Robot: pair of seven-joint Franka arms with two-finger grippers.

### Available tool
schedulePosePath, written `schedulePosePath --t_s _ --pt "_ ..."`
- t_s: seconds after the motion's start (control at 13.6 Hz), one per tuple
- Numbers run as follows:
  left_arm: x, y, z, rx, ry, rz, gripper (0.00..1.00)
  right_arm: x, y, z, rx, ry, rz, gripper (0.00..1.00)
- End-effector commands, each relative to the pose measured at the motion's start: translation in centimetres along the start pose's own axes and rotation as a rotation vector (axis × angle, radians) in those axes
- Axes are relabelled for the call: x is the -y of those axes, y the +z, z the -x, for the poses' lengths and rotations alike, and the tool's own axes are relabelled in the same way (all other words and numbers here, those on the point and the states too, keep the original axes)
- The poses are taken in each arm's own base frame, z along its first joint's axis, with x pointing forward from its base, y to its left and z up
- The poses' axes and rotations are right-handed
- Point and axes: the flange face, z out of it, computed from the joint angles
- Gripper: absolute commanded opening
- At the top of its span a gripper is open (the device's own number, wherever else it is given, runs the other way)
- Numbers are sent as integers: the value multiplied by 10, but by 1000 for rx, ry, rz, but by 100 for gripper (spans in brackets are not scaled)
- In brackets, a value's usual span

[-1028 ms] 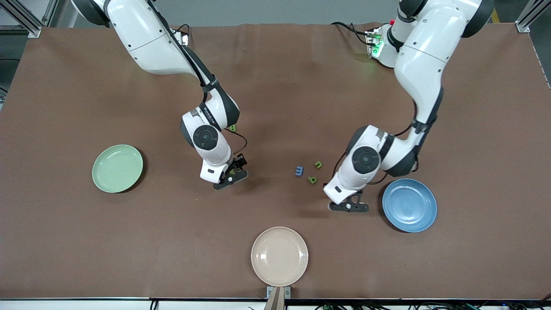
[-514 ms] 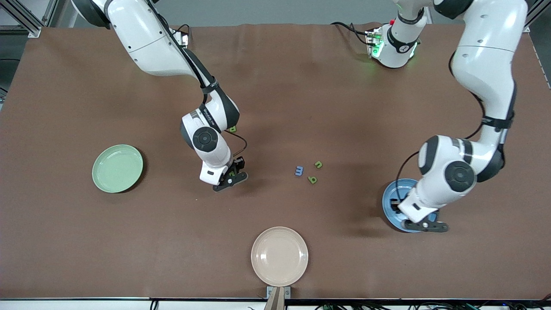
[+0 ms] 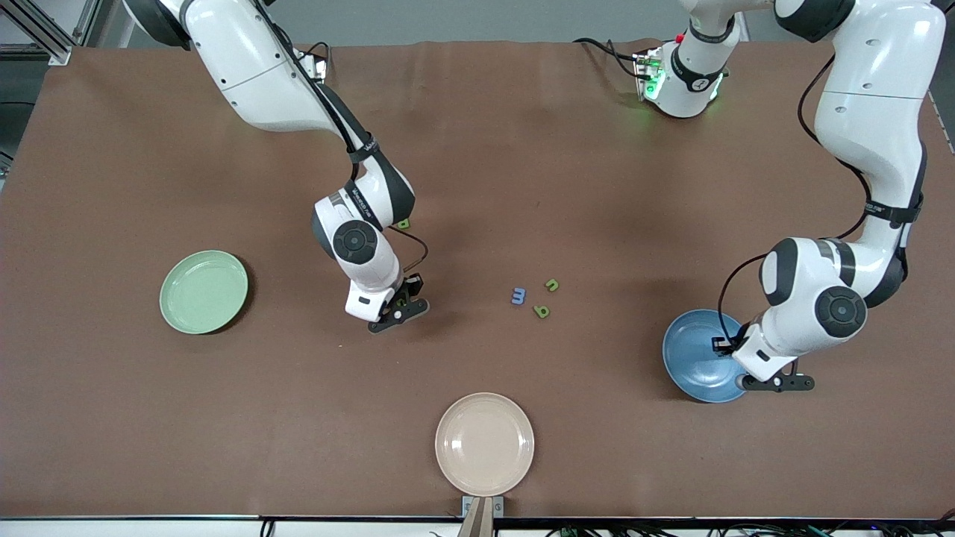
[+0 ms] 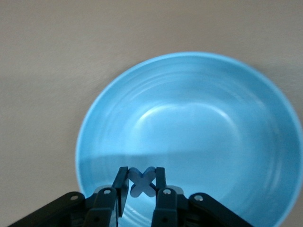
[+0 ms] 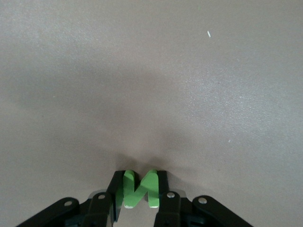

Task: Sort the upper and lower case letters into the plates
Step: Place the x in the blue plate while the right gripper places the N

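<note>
Left gripper [image 4: 141,187] — pinching a blue X [image 4: 142,181] over the blue plate [image 3: 694,358] at the left arm's end. Right gripper [image 5: 140,189] — clamped on a green letter [image 5: 139,188] above bare table; green plate [image 3: 203,291] at the right arm's end. Four loose letters [image 3: 536,297] lie between the plates.

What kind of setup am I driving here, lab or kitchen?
Likely a robotics lab bench: a table under brown cloth, aluminium framing at its corners, cabling by the arm bases, and only plates and toy letters laid out.

White arms, black joints, black tools.
</note>
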Motion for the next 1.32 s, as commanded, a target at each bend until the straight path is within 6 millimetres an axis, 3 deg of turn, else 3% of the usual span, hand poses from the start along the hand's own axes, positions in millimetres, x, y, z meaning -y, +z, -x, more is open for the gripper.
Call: schedulePosePath --t_s 0.0,0.07,0.15,0.29,0.44,0.59,0.66,0.81,0.95,1.18,1.25 --pt "-1 0 3 4 13 -13 62 -18 -24 4 36 12 6 13" --pt "2 -1 3 3 8 -13 92 -26 -49 8 88 24 13 13" --pt "1 -3 2 -2 9 -13 100 -39 -76 13 121 43 17 13" --pt "-11 -14 -1 -19 4 -10 100 -71 -119 34 134 71 19 13" --pt "-27 -36 -1 -22 -41 -4 100 -111 -144 68 127 21 13 13" --pt "-92 -49 7 -6 -99 4 100 -170 -156 102 131 -14 1 13" --pt "-123 -50 11 -10 -141 5 100 -200 -157 120 136 -34 -8 13" --pt "-203 -48 30 -14 -213 -1 100 -250 -149 151 139 -74 -25 13" --pt "-252 -34 47 -14 -261 9 99 -304 -129 184 100 -134 -26 13" --pt "-304 -25 70 -16 -379 19 97 -340 -99 222 40 -170 3 13" --pt "-319 -22 76 -24 -421 32 96 -343 -85 228 30 -200 7 13"
